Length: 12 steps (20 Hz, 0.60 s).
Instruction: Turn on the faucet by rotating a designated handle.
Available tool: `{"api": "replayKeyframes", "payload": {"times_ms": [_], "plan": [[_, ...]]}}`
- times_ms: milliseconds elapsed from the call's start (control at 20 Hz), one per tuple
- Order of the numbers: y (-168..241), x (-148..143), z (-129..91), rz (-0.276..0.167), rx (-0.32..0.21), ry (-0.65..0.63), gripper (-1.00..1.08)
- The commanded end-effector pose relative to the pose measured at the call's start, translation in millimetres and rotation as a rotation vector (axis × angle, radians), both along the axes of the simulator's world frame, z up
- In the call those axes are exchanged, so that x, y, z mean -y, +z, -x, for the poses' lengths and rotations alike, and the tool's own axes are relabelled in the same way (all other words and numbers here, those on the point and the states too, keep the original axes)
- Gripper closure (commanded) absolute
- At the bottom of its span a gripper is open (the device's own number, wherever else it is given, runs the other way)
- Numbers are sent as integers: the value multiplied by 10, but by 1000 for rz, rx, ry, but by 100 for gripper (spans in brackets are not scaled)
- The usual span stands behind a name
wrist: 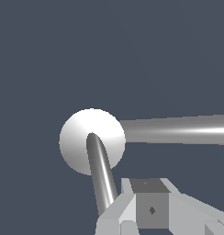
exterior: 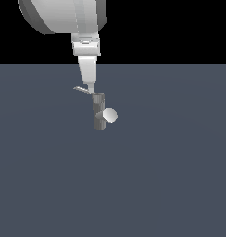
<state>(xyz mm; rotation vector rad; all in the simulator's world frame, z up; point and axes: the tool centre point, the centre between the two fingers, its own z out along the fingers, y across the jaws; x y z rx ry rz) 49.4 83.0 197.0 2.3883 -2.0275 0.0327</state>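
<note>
In the exterior view the faucet (exterior: 99,113) is a small grey upright post with a pale round spout end (exterior: 109,115) on its front. Its handle (exterior: 80,88), a thin light-grey lever, slants off the top toward the exterior view's left. My gripper (exterior: 90,88) points straight down, and its tip touches or nearly touches the handle close to the post's top. The fingers look pressed together, holding nothing. In the wrist view the gripper (wrist: 150,210) sits beside a dark grey bar (wrist: 101,179) that crosses the pale round end (wrist: 75,147). A lighter bar (wrist: 178,130) runs off sideways. I cannot tell which bar is the handle.
The faucet stands alone on a flat blue-grey floor (exterior: 170,176). The large white arm link (exterior: 59,16) hangs above it at the upper edge of the exterior view.
</note>
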Motion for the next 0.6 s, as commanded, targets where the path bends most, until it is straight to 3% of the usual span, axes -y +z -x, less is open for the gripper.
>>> {"api": "replayKeyframes", "payload": {"times_ms": [0,550], "plan": [[-39,-143,-91,-7,6,17,108],[-96,-437,-323,-14,-3,48,108]]}}
